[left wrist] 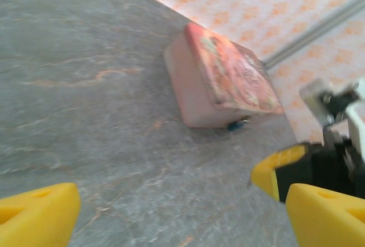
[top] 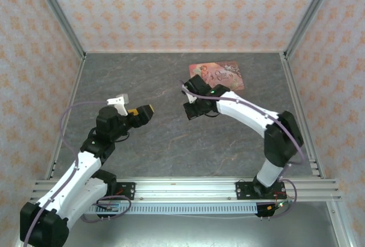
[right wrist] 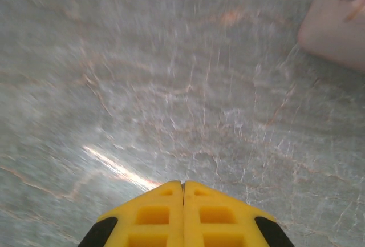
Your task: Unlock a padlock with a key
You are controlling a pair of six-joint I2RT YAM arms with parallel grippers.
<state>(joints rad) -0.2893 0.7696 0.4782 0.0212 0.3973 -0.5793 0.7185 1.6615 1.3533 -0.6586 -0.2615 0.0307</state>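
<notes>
The left gripper (left wrist: 182,207) is spread wide, with nothing between its yellow fingers (left wrist: 37,215). Ahead of it on the grey table (left wrist: 85,87) stands a pink box (left wrist: 222,76), its picture-covered top shut, so what it holds cannot be told. The padlock (left wrist: 236,125), a small blue speck, hangs on the box's front wall, right against it, ahead of this gripper and slightly to its right. The right gripper (right wrist: 182,187) has its fingers pressed together, holding nothing visible; the box's corner lies ahead of it, to its right.
</notes>
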